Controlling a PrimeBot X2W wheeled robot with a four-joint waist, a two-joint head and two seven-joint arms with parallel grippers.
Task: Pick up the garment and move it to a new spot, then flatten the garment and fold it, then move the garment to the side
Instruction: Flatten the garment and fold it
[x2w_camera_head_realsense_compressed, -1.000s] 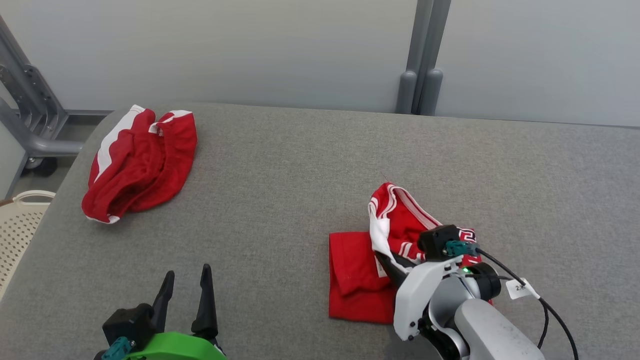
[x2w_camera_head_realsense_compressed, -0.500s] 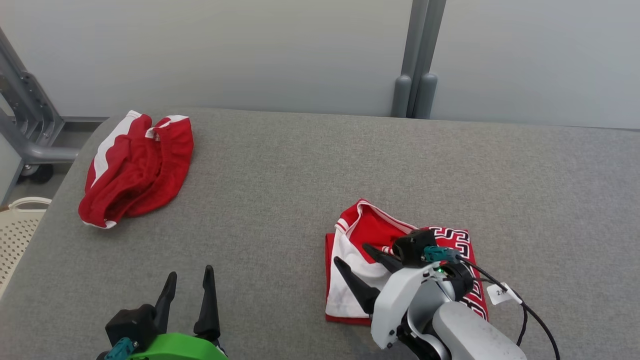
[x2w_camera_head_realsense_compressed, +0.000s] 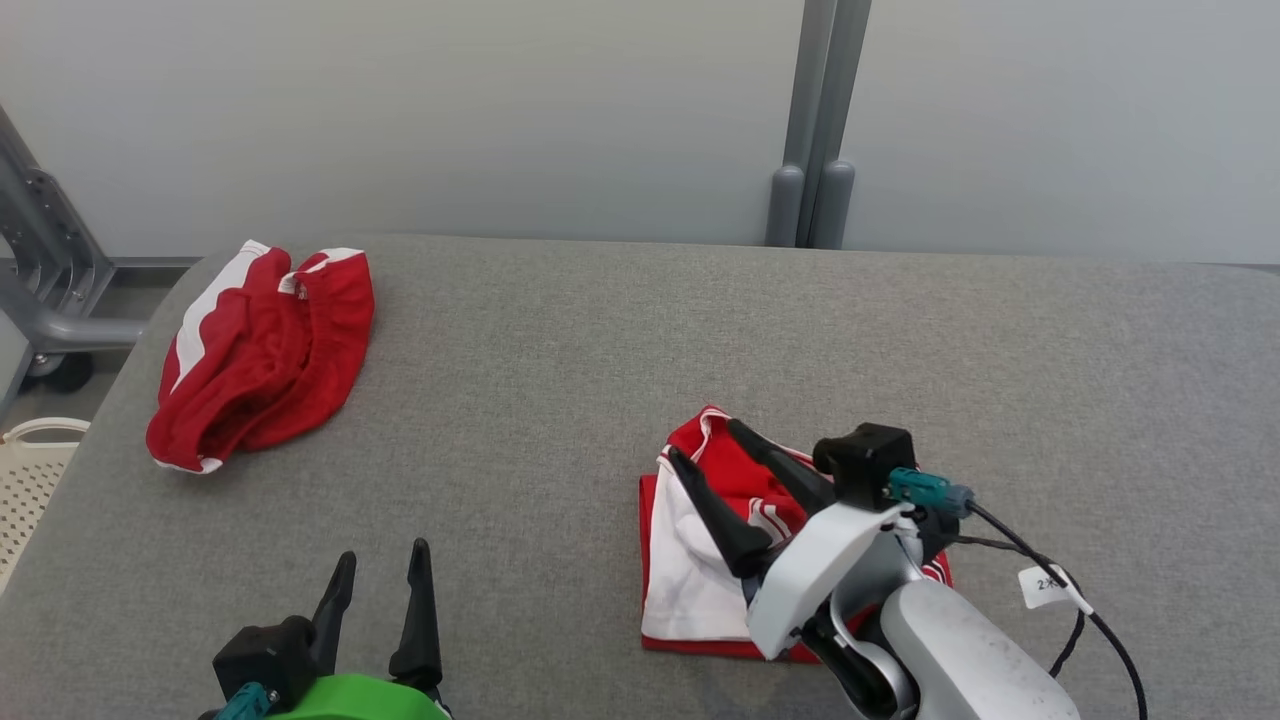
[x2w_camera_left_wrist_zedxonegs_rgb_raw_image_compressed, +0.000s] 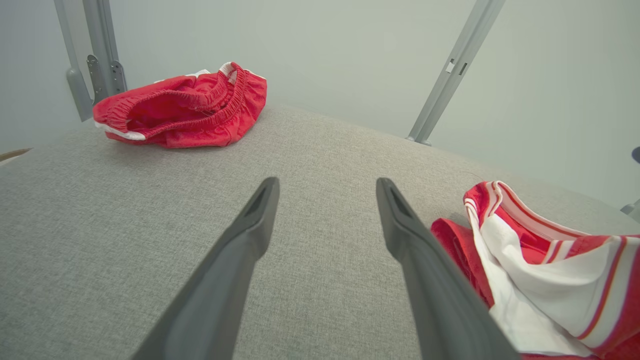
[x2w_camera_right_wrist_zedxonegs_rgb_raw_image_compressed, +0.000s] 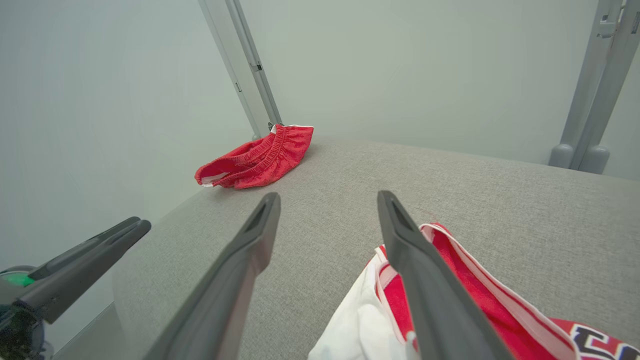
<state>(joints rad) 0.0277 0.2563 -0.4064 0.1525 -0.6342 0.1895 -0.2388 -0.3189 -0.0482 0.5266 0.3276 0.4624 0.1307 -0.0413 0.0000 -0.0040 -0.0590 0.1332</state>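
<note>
Far left, below the table's edge: pale perforated basket (x2w_camera_head_realsense_compressed: 25, 480), beside a grey metal frame (x2w_camera_head_realsense_compressed: 50, 290).

Next, at the far left corner of the grey table (x2w_camera_head_realsense_compressed: 560, 350): red shorts (x2w_camera_head_realsense_compressed: 262, 355) with white trim, crumpled, well apart from everything else. Placed a little differently in the head view than a second ago, but with the whole picture shifted alike: camera motion, no move of the cloth.

Lower left: left gripper (x2w_camera_head_realsense_compressed: 383, 551), fingers spread with nothing between, bare table past them in the left wrist view. Same pose as a second ago.

Right of centre, on the near half of the table: the garment (x2w_camera_head_realsense_compressed: 690, 590), a red jersey with white trim, lying folded in a rough rectangle, white inner face uppermost on its left part, red neckline bunched at the far left corner. A second ago: one flap held up off the lower layer, pinched in the right gripper. Half a second ago: flap already laid down, fingers parted.

Now: right gripper (x2w_camera_head_realsense_compressed: 705, 440) released, fingers wide apart, holding nothing, tips over the jersey's far left corner. Touching the cloth or not: cannot tell.

Behind, at the wall: grey post (x2w_camera_head_realsense_compressed: 805, 150). Far right: black cable with a white tag (x2w_camera_head_realsense_compressed: 1045, 585) by the right wrist.
</note>
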